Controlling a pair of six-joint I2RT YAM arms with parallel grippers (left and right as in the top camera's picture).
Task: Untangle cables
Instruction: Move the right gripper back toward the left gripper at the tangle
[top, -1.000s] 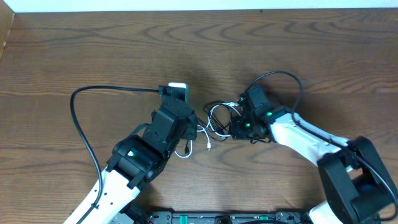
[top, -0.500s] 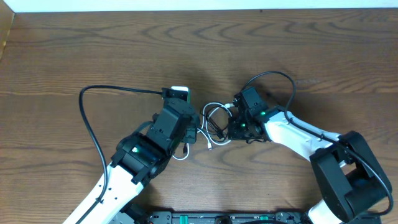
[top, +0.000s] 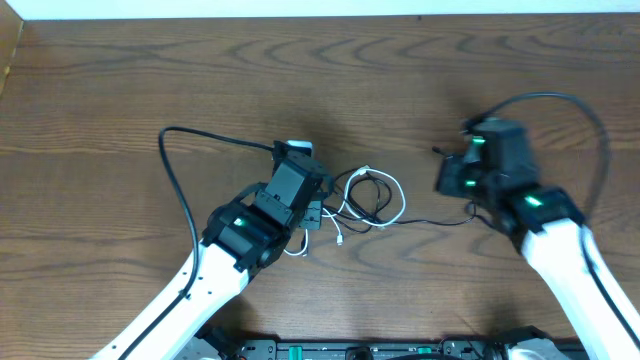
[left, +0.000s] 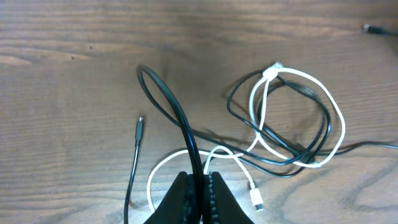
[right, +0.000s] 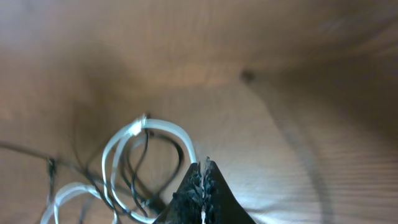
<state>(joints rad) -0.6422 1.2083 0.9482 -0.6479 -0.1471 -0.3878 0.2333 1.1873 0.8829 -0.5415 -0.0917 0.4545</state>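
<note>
A tangle of thin black and white cables (top: 368, 202) lies mid-table between my arms. My left gripper (top: 316, 213) sits at its left edge, shut on a black cable (left: 166, 99) that loops up from the jaws (left: 200, 182) and runs back into the knot. The white cable (left: 336, 118) forms loops around black strands, and its white plug (left: 257, 200) lies by my left fingers. My right gripper (top: 444, 181) is shut, raised and well right of the tangle. Its wrist view is blurred and shows nothing clearly between the jaws (right: 204, 165). A thin black strand (top: 430, 222) trails right toward it.
A loose black plug end (left: 139, 124) lies left of the held cable. Another small dark plug (top: 437, 151) lies near my right gripper. The left arm's thick black wire (top: 172, 170) arcs over the left of the wooden table (top: 120, 80).
My right gripper has pulled back to the right, away from the tangle. The white loop has spread rightward and a thin black strand now stretches out. My left arm shifted slightly right.
</note>
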